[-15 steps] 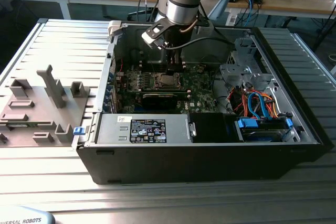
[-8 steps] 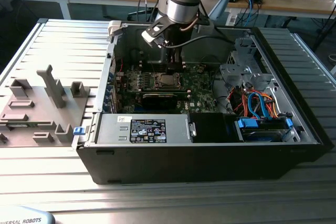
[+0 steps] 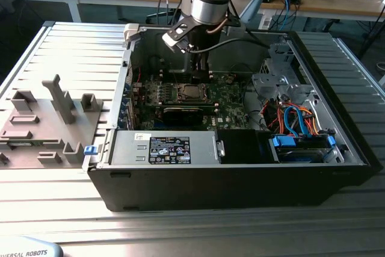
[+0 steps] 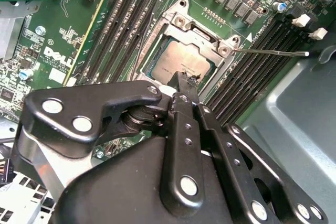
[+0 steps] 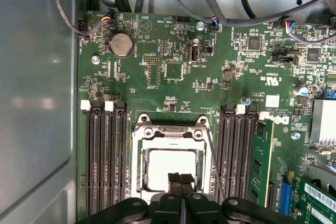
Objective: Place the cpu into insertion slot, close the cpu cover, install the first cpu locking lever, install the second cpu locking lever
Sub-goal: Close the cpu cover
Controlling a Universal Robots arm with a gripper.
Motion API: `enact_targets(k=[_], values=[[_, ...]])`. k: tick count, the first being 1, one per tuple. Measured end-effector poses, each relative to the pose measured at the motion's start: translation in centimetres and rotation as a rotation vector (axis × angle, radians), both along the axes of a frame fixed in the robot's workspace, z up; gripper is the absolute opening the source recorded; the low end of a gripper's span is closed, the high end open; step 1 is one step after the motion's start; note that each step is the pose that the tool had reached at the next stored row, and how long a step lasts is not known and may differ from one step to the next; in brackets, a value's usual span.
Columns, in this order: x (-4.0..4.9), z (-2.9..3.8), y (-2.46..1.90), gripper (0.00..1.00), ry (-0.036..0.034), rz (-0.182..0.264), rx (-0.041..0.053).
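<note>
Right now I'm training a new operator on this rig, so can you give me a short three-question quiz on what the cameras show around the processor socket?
1. True or false: in the first wrist view, the cpu cover lies flat around the cpu.
2. The gripper is poised over: A) the coin battery, B) an edge of the cpu, C) the blue cables.
3. Fill in: the gripper's fingers are ___ (open or shut).
Key: 1 true; 2 B; 3 shut.
</note>
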State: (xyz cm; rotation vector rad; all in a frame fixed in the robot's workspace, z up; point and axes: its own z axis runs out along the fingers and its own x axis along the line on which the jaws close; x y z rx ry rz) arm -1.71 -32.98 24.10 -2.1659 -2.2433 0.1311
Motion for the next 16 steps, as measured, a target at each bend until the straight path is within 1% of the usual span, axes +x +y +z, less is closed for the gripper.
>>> enact_targets(k=[16], values=[[0.00,0.68,0.00,0.11,0.0000,0.000,-0.0021]])
